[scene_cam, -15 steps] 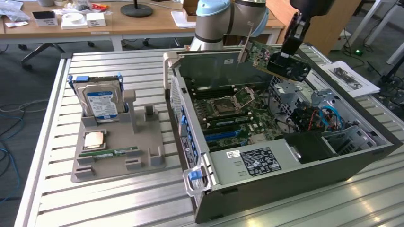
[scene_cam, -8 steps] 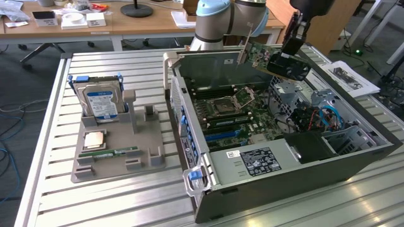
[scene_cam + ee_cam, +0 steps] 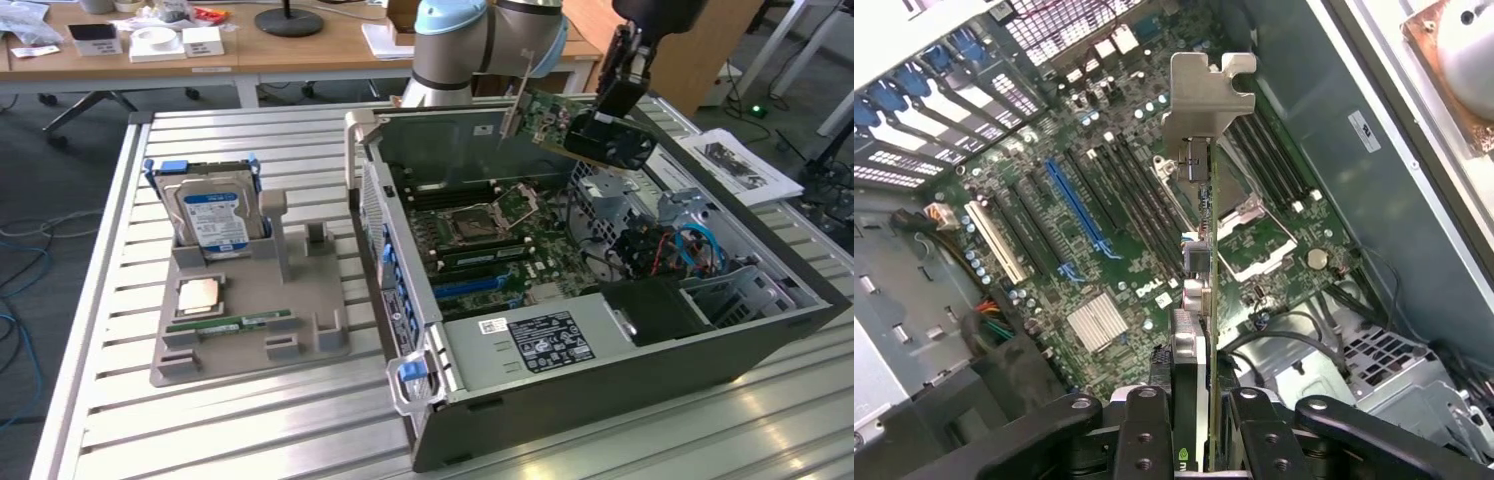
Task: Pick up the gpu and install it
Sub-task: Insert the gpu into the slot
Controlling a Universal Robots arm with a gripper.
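Exterior view: the work sits on a slatted metal counter (image 3: 267, 430), with the arm reaching in from the far side.
computer case (image 3: 627, 385): lies on its side with the panel off, so the board faces up and a card can come down from above.
grey holder (image 3: 254, 340): beside the case at the exterior view's left; its slots stand parts up where they can be gripped from above.
motherboard (image 3: 1104, 300): bare in the floor of the case, directly under the wrist camera.
hard drive (image 3: 214, 215): upright in the holder's back slot, well apart from the work.
gpu (image 3: 547, 112): in the air over the open case near its back wall, clear of the board; gripped at the end away from its metal bracket (image 3: 1206, 100).
gripper (image 3: 607, 135): its fingers (image 3: 1144, 430) are narrowed onto the gpu's flat faces, one on each side, which leaves the card's edges free.
blue slot (image 3: 1079, 215): long and empty, probably the seat; I cannot say from this angle whether the card is lined up with it.
memory stick (image 3: 240, 323): on its long edge in the holder, untouched.
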